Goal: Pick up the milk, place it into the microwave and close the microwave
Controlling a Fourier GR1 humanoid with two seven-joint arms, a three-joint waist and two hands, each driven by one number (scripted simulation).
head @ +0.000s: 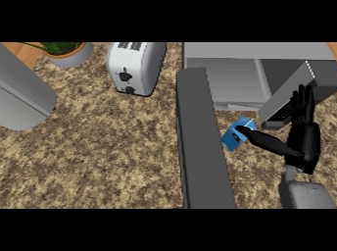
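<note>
The milk (233, 138) is a small blue carton, tilted, just in front of the microwave's (258, 54) open cavity and close against the inner side of its door. The microwave door (200, 142) stands wide open, a long dark grey slab running toward the lower edge of the view. My right hand (303, 139) is to the right of the carton, fingers straight and pointing up toward the microwave, thumb stretched left with its tip touching the milk. I cannot tell whether the carton rests on the counter or is lifted. My left hand does not show.
A silver toaster (135, 66) stands at the back, left of the microwave. A potted plant (66, 51) sits in the far left corner. A large grey rounded object fills the left edge. The speckled counter (106, 152) spreads left of the door.
</note>
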